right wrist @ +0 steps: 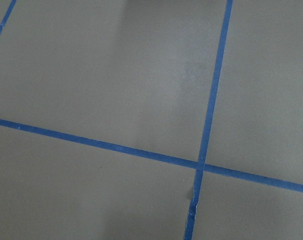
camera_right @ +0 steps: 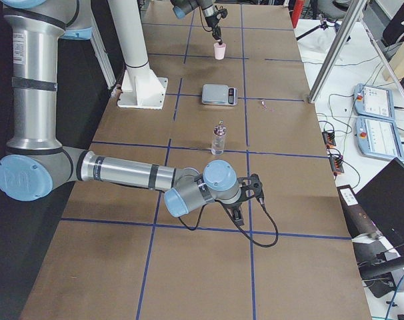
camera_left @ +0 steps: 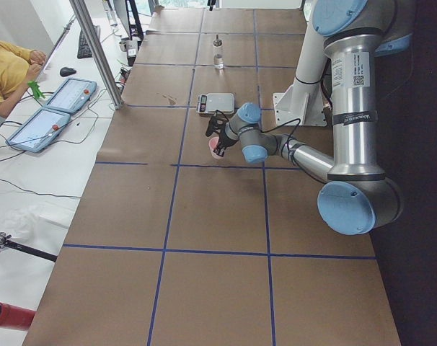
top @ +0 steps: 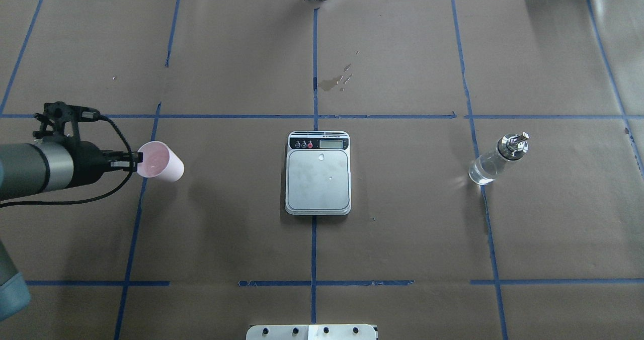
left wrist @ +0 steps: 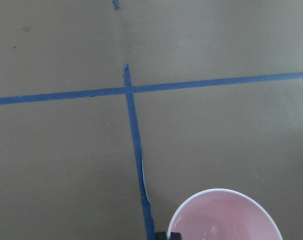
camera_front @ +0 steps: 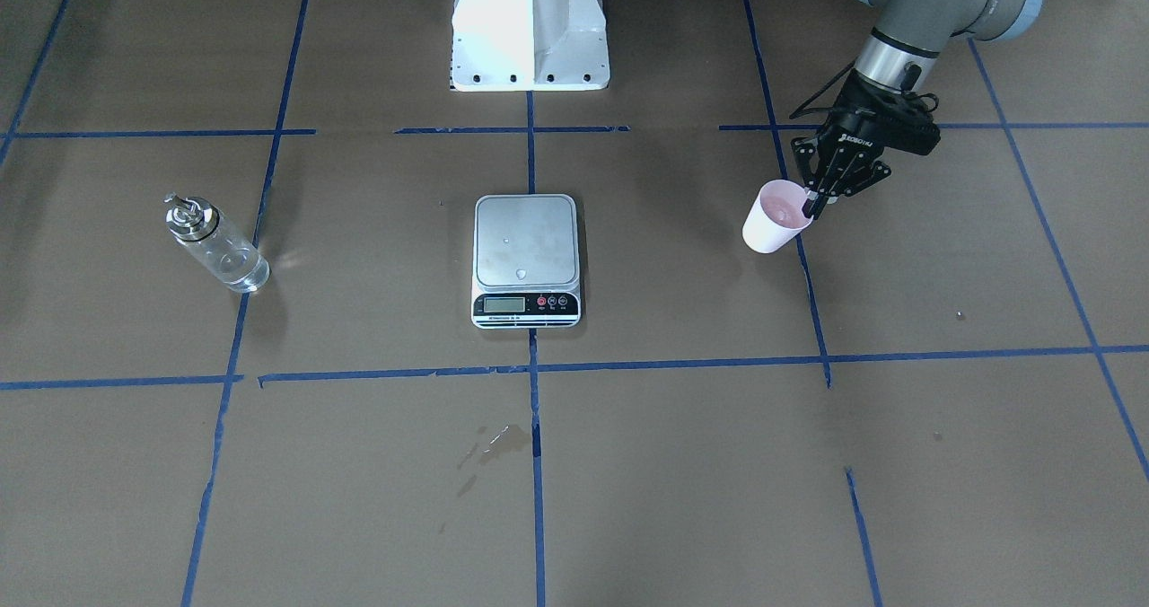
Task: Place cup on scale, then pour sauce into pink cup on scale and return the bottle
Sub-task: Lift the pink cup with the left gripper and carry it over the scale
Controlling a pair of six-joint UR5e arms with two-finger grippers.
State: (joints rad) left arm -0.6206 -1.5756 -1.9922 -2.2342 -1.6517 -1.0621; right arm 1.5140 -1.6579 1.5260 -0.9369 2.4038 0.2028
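Only in step 1 of 3: pinching rim of pink cup (camera_front: 774,216) with left hand (camera_front: 815,205), well apart from scale (camera_front: 526,257); not yet touching glass bottle (camera_front: 215,243); right hand (camera_right: 242,212) open and empty.

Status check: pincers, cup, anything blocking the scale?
Left pincer pinching cup rim, off to the side of the scale. Right pincer low over table, open. Bottle standing untouched; path to scale open.
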